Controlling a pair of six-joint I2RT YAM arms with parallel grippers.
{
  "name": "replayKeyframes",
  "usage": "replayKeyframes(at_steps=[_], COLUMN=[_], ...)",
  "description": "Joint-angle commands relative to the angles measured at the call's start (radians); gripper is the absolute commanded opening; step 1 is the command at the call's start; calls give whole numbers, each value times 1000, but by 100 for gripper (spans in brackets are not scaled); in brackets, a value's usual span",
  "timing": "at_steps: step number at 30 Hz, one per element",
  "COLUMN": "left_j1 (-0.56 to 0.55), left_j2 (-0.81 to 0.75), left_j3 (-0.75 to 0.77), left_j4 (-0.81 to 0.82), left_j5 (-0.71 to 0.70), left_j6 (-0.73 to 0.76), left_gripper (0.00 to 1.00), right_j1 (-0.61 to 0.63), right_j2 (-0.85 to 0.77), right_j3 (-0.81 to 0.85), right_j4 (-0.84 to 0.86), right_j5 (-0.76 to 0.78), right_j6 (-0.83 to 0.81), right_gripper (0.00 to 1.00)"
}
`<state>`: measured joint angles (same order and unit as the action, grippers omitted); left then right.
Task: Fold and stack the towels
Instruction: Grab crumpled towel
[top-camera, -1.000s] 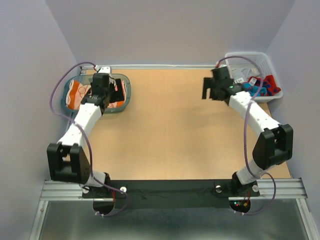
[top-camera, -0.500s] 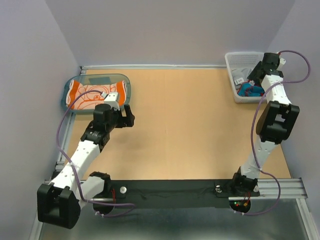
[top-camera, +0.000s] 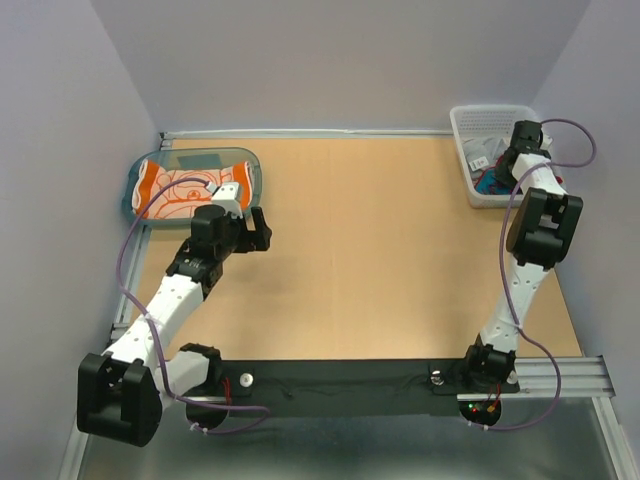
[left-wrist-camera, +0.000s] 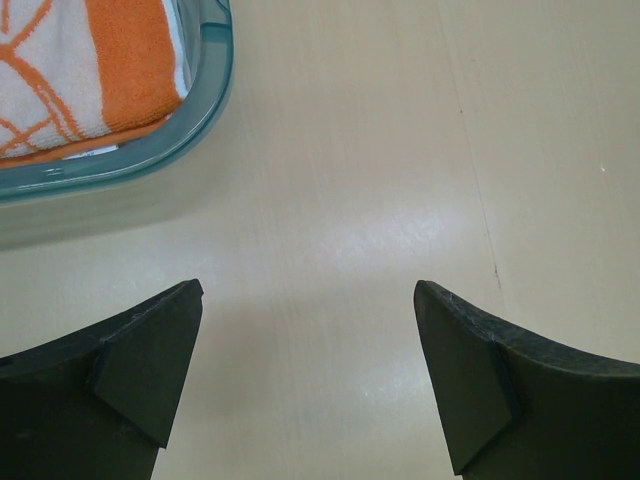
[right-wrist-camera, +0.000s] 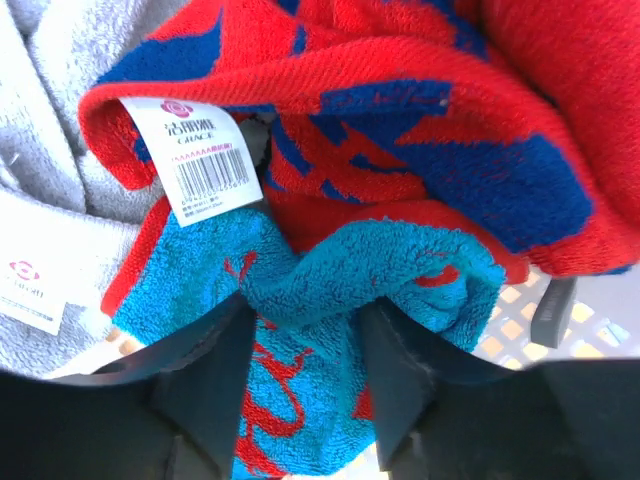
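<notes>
Pale lilac walls close in a tan wooden table in the top view. At its far left corner sits a translucent teal tray with the folded orange towel lying flat inside it. The left gripper hangs over bare tabletop just beside the tray's near right corner. At the far right corner the right gripper reaches down into a white mesh basket; from this height its fingers cannot be made out. The left wrist view shows that claw spread wide with nothing between its fingers, only bare wood below, and the tray's rim and a corner of the orange towel at the upper left. The right wrist view looks into the basket, where the claw stands about half closed with a bunched fold of the teal-blue towel pinched between its two fingers. A red towel with blue marks and a white barcode label lies crumpled over the teal-blue one, and a grey towel lies at the left.
</notes>
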<state>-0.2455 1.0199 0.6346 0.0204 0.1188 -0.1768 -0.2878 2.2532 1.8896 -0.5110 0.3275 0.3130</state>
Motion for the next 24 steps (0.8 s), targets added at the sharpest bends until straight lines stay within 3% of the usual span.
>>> replayKeyframes(at_steps=[1,2,4,11,18,24], left_j1=[-5,-5,-5,-5,-5,-5], left_j2=[6,6,11,11,2,-1], left_j3=[20,22,23,22,22,20], left_j4=[50,50,50,50,49,50], left_j5=[-10,-10,-11,-2,-2,-5], left_j6=[10,10,11,10,7,5], left_gripper=[99,99,99,99,99,99], right_j1=[-5,-5,-5,-4,22,145], right_j2=[-10,-18,-53,-208,-357,-417], right_j3=[57,57,52,45,65,176], right_j4=[60,62,66,80,121,131], right_j5=[-5,-5,-5,-24,-151,-280], right_j6=[-49,-54,-72,-138,-196,-291], right_gripper=[27,10,0,0,0,0])
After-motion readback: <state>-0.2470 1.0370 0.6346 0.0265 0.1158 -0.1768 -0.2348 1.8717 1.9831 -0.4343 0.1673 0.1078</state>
